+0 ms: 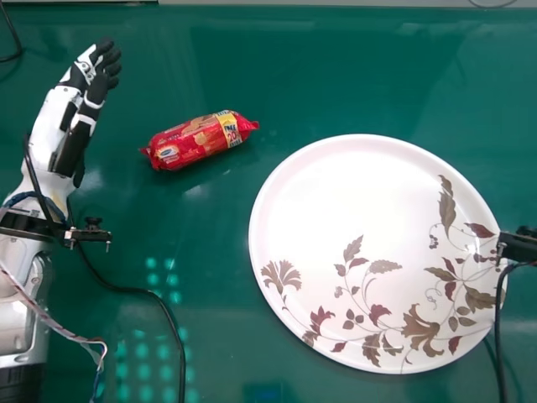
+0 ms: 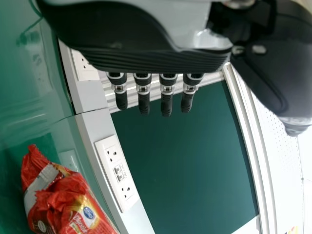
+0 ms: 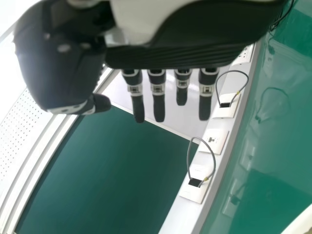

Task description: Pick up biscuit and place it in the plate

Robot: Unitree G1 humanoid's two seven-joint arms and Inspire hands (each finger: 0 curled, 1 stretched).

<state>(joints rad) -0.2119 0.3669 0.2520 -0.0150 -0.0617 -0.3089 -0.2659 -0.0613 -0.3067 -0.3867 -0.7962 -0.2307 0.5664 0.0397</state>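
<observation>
Maybe your left hand (image 1: 99,86), open and empty like your right hand (image 3: 170,56), is near the counter's far edge (image 1: 252,12) to get the biscuit (image 1: 200,139).

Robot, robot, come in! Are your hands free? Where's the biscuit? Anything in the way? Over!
Left hand and right hand open, empty. Biscuit packet on table, left of plate. Black cable nearby, not between them.

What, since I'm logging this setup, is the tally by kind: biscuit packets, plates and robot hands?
Biscuit packet: 1
Plate: 1
Robot hands: 2, the left hand beyond the arm's wrist in the head view, the right hand in the right wrist view
Total: 4
</observation>
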